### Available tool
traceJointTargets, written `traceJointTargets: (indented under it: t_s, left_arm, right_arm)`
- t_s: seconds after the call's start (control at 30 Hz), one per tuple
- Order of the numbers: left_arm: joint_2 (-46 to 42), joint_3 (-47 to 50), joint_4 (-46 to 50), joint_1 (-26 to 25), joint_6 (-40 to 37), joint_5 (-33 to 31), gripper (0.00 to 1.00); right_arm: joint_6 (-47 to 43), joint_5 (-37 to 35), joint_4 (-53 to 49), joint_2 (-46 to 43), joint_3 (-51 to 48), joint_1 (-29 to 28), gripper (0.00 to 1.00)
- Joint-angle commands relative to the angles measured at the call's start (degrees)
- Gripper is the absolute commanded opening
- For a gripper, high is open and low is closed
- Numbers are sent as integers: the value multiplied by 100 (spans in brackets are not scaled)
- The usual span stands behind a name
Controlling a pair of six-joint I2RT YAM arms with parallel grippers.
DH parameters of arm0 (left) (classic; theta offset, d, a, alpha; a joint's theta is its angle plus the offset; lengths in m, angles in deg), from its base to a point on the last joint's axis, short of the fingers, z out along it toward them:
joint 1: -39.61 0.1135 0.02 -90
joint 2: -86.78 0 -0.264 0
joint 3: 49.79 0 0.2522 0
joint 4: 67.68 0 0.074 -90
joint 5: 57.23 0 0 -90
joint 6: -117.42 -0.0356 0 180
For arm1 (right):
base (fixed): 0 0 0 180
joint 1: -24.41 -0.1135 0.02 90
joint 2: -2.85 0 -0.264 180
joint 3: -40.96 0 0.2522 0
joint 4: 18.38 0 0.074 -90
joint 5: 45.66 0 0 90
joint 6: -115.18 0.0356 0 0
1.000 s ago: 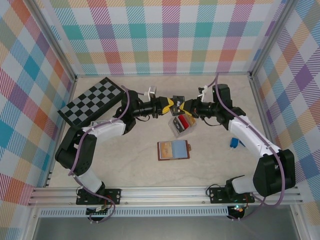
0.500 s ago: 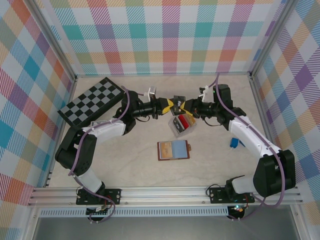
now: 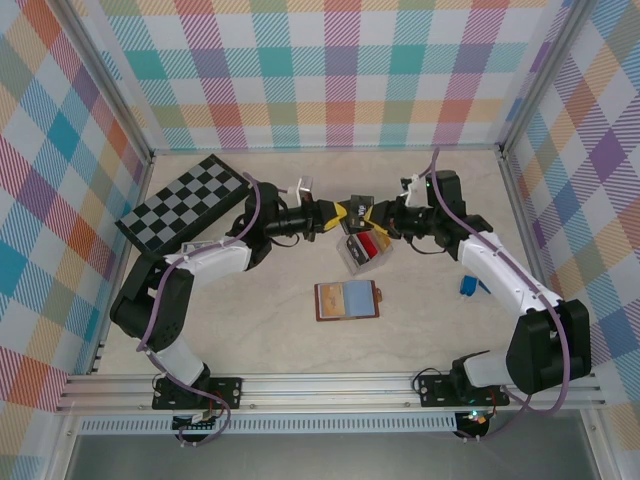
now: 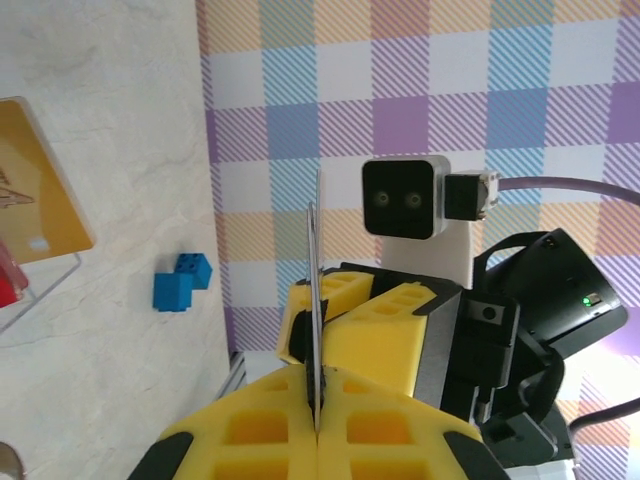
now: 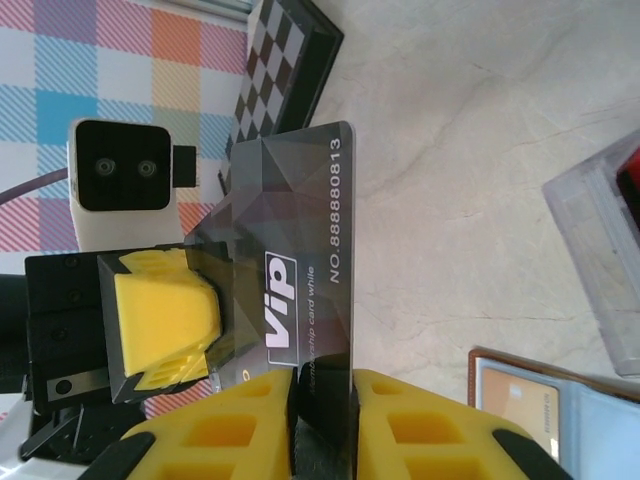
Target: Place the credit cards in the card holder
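Over beige tabletop [image 3: 250,320], black card [image 5: 300,200] lettered VIP.

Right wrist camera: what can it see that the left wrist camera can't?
Right wrist view: the black card face-on, reading VIP and a number, plus the checkerboard and a corner of the card holder. Left wrist view: that card edge-on, like a thin line, plus blue blocks and a gold card. Both: the left gripper and right gripper with that card between them.
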Motion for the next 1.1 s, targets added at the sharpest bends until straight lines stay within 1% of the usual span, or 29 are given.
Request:
traceJointTargets:
  t_s: [0.0, 0.07, 0.17, 0.23, 0.3, 0.37, 0.5, 0.6, 0.73, 0.9, 1.07]
  left_arm:
    - [-269, -59, 231, 5, -384, 35, 0]
    - [-289, -76, 306, 14, -455, 31, 0]
    - [-271, -89, 303, 18, -435, 43, 0]
    - [-305, -61, 444, 47, -490, -54, 0]
    - [-328, -65, 679, 63, -609, -135, 0]
    - [-357, -111, 1170, 67, -845, -253, 0]
    - [-388, -96, 1556, 76, -1080, -406, 0]
    - [-394, -70, 1756, 93, -1174, -509, 0]
    - [-393, -50, 1871, 110, -1259, -542, 0]
    - [-437, -28, 2012, 158, -1351, -569, 0]
    - [-655, 16, 2616, 187, -1604, -1001, 0]
  right_arm:
    - [-198, -260, -395, -2, 58, 49, 20]
    - [-210, -289, -413, -15, 61, 49, 20]
    - [-226, -255, -386, -17, 65, 49, 18]
    - [-293, -358, -445, -45, 76, 54, 16]
    - [-401, -373, -474, -62, 102, 57, 14]
    - [-525, -290, -414, -81, 111, 56, 11]
    - [-862, -349, -531, -97, 186, 50, 10]
    - [-1192, -609, -756, -125, 246, 50, 10]
    - [-1708, -1000, -1335, 21, 450, 47, 10]
    - [-2047, -971, -1572, 146, 542, 4, 10]
    - [-2668, -1390, -1972, 529, 782, -298, 10]
